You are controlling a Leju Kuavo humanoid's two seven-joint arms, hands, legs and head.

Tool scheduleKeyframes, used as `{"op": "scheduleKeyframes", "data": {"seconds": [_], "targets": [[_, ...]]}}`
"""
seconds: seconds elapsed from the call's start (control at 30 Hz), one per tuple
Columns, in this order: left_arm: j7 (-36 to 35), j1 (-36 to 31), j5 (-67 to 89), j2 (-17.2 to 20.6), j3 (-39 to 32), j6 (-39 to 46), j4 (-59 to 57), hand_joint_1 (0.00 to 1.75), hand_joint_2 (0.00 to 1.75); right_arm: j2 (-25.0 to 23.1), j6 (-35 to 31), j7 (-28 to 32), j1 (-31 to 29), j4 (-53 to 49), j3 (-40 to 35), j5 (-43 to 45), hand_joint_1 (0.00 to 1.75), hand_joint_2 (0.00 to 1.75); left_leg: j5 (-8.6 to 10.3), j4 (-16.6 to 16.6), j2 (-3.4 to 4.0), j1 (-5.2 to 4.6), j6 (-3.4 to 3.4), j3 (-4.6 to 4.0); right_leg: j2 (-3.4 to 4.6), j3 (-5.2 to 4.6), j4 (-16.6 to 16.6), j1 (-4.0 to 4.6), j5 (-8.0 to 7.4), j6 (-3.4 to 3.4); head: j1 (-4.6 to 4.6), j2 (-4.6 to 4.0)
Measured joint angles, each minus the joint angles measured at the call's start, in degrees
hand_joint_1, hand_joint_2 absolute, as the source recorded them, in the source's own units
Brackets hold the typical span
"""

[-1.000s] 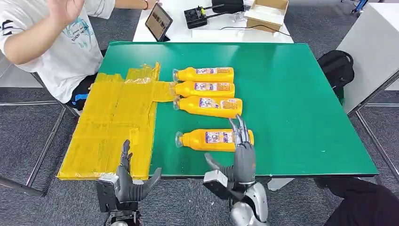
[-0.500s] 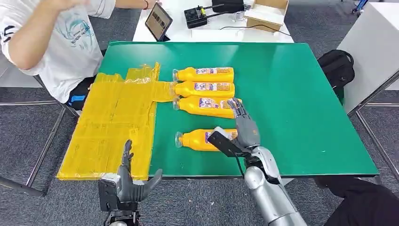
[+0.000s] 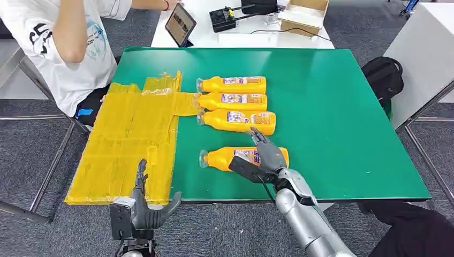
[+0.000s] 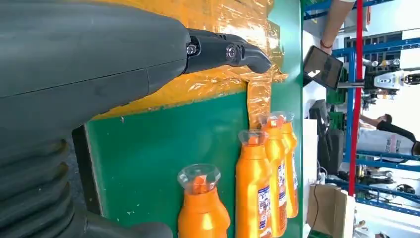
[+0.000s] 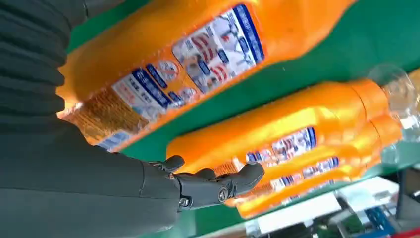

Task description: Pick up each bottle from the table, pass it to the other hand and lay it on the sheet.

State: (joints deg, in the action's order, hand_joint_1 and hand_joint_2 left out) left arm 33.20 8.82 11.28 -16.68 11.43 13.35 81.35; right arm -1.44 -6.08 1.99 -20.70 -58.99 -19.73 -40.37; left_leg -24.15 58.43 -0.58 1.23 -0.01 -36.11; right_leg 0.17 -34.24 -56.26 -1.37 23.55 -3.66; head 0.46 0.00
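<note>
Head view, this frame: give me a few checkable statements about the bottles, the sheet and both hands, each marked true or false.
1. Four orange bottles lie on their sides on the green table. True.
2. The nearest bottle already lies on the yellow sheet. False: it lies on bare green table, apart from the sheet.
3. The right hand is over the nearest bottle's label end, fingers apart. True.
4. The left hand holds a bottle. False: it is empty, fingers apart, at the table's near edge.
5. The bottle caps point toward the sheet. True.
6. The person is lifting a bottle. False: no bottle is in the person's hands.
</note>
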Motion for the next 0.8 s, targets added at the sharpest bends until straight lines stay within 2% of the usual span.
{"op": "scheduleKeyframes", "data": {"seconds": [0.3,0.53,0.8], "targets": [[-0.3,-0.1,-0.1,0.0,-0.2,-0.2,-0.2,0.0,1.75,1.6,3.5,0.3,-2.2,4.3,-3.9,2.0,0.0,1.75,0.0,0.0,-0.01,0.0,0.0,0.0,0.0,0.0,0.0,0.0,0.0,0.0,-0.02,0.0],[-0.6,0.0,-0.4,0.0,-0.8,-0.8,-0.6,0.0,1.75,3.6,0.3,-4.0,-4.1,6.7,-5.7,-3.6,0.0,1.75,0.0,0.0,0.0,0.0,0.0,0.0,0.0,0.0,0.0,0.0,-0.01,0.0,0.0,0.0],[-0.8,0.0,-0.4,0.0,-0.9,-1.1,-0.6,0.0,1.75,4.6,0.1,-4.9,-5.3,8.3,-6.2,-5.1,0.0,1.75,0.0,0.0,0.0,0.0,0.0,0.01,0.0,0.0,0.0,0.0,0.0,0.0,-0.02,0.0]]}}
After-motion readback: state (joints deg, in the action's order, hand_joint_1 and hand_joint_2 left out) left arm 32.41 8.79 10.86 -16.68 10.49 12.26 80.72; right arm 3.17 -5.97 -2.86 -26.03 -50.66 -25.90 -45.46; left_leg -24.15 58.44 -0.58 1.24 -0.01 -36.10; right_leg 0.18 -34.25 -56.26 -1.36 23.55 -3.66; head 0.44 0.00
